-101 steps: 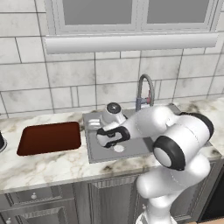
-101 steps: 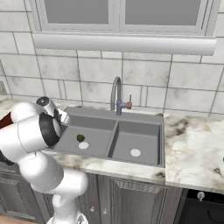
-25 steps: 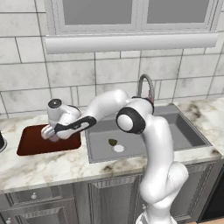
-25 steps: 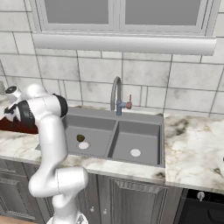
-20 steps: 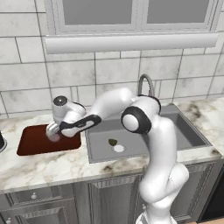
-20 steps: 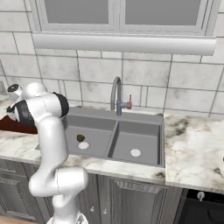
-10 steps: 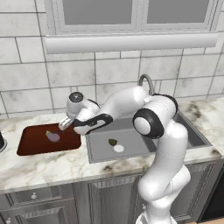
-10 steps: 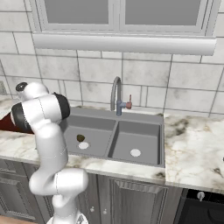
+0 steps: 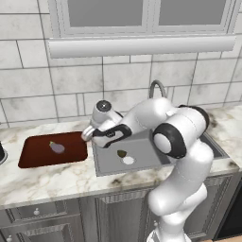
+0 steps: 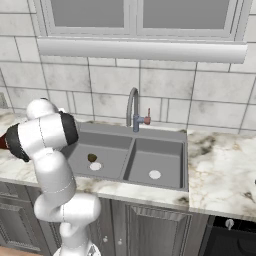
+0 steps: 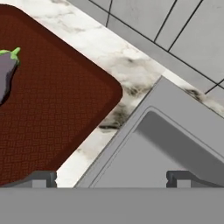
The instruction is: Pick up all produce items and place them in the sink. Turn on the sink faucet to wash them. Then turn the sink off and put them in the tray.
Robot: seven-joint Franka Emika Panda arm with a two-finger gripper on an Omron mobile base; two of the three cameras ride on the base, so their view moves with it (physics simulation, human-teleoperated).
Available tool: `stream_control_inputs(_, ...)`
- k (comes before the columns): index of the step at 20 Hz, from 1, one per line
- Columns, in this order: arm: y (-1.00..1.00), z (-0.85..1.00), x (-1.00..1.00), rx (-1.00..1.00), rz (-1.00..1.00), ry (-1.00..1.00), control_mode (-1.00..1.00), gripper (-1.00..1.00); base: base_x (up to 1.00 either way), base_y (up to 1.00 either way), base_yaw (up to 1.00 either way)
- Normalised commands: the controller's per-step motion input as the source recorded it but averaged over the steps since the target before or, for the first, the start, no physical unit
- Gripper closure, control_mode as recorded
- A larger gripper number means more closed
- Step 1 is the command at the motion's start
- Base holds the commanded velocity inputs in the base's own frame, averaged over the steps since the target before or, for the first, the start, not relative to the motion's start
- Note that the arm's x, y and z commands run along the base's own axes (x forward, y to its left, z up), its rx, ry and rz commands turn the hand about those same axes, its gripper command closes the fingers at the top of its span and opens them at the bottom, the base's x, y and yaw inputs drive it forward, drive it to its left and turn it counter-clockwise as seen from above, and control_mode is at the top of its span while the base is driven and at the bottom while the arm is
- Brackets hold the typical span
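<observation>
The purple eggplant (image 9: 57,148) lies in the reddish-brown tray (image 9: 35,155) on the counter's left. In the hand view the eggplant (image 11: 6,72) shows at the left edge, on the tray (image 11: 52,109). A dark olive-brown roundish item (image 9: 121,153) rests in the left basin of the grey sink (image 9: 109,160), beside the drain; from the right it is the olive-brown item (image 10: 92,158) in the sink (image 10: 150,150). My gripper (image 9: 87,136) hovers open and empty over the counter strip between tray and sink. Its open fingertips (image 11: 43,178) frame the sink's corner (image 11: 175,131). The gooseneck faucet (image 10: 133,107) stands behind the sink.
Marble counter (image 9: 61,177) runs along the front of tray and sink. A tiled wall and a window ledge rise behind. My arm arcs over the sink's left basin in the left base view. A dark round object (image 9: 1,153) sits at the far left edge.
My gripper has swung rightwards from over the tray to the strip beside the sink. The eggplant stays lying in the tray, and the olive-brown item has not moved.
</observation>
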Motion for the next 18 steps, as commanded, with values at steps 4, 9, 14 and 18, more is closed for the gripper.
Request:
stream_control_inputs(4, -0.57, 0.12, -0.05, -0.02, 0.0, 0.02, -1.0, -1.0, 0.0, 0.0, 0.0)
stream_control_inputs(9, -0.54, 0.2, -0.06, -0.02, -0.01, 0.05, -1.0, -1.0, 0.0, 0.0, 0.0)
stream_control_inputs(14, -0.43, 0.26, -0.07, -0.04, -0.02, 0.09, -1.0, -1.0, 0.0, 0.0, 0.0)
stream_control_inputs(18, -0.36, 0.17, -0.11, -0.06, -0.02, 0.11, -1.0, -1.0, 0.0, 0.0, 0.0)
